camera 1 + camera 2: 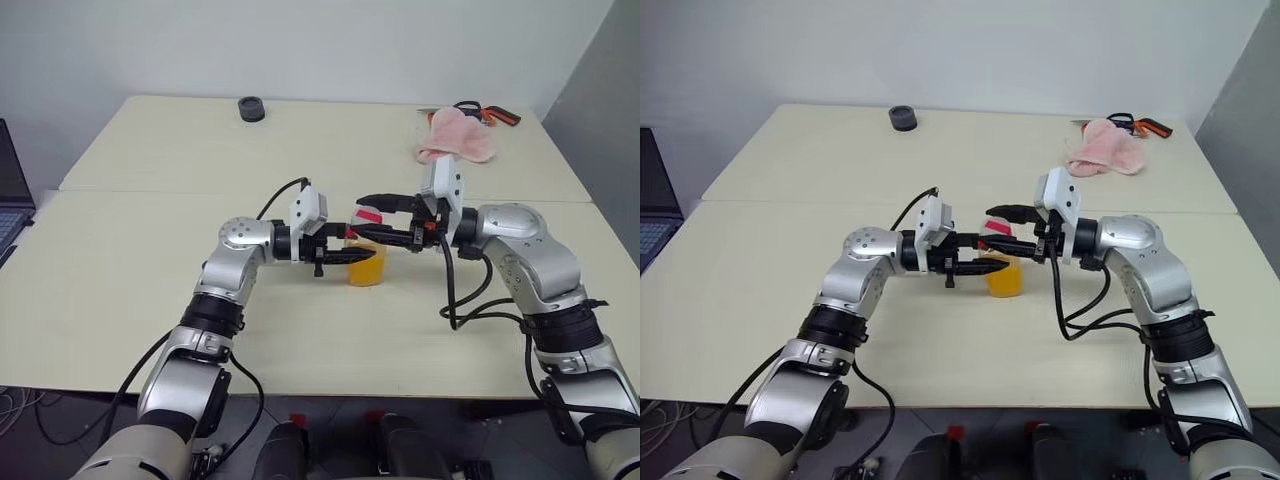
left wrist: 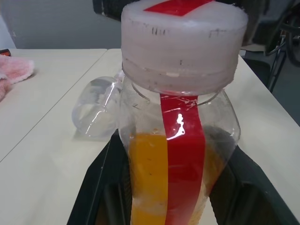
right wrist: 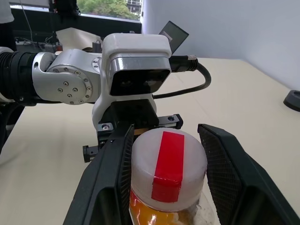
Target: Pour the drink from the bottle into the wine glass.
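Upright in the closed left gripper [image 1: 345, 257], the bottle [image 2: 174, 154] is held by its body; its cap [image 3: 168, 170] is bracketed, possibly untouched, by the half-open right gripper [image 1: 385, 217].

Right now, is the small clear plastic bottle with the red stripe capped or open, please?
Capped: the white cap sits on the bottle, between the right gripper's fingers.

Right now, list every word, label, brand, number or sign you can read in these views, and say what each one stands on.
Readable text: none.
Bottle: its red stripe label is plain, no lettering.
White cap: a bare red band across it, plus faint dark tick marks on the rim that are not letters.
Wine glass: lying on the table, unmarked.
Round black object at the table's far edge: too small to tell any marking.
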